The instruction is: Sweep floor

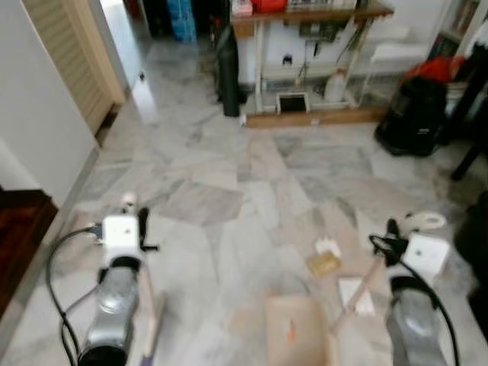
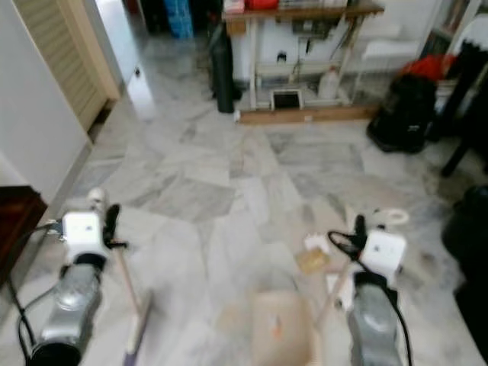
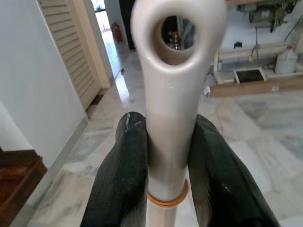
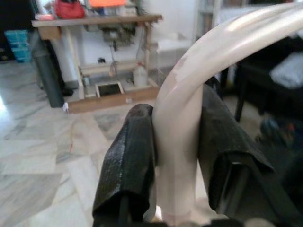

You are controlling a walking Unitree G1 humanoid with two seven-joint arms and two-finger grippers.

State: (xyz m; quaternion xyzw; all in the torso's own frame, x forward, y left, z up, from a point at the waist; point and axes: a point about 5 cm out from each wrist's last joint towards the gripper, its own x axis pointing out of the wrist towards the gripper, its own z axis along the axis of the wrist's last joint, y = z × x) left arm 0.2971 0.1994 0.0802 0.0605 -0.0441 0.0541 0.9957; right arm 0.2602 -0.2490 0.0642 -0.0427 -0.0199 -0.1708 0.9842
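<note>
Here the left end effector [image 3: 163,161] pinches the broom handle [image 3: 173,94]; the right end effector [image 4: 180,156] pinches the dustpan handle [image 4: 189,109]. Sweeping is under way; next, push the paper scraps [image 1: 325,263] on the floor [image 1: 229,175] into the dustpan [image 1: 296,324].

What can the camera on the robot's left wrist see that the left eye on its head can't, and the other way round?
Left wrist view: close up, the left pincer's black fingers clamped on a cream broom handle with an orange ring, plus a red fire extinguisher down the hallway. Left eye view: the right pincer holding a dustpan handle, with the dustpan and paper scraps on the floor. Both: the louvred door, wooden table and white jug.
</note>
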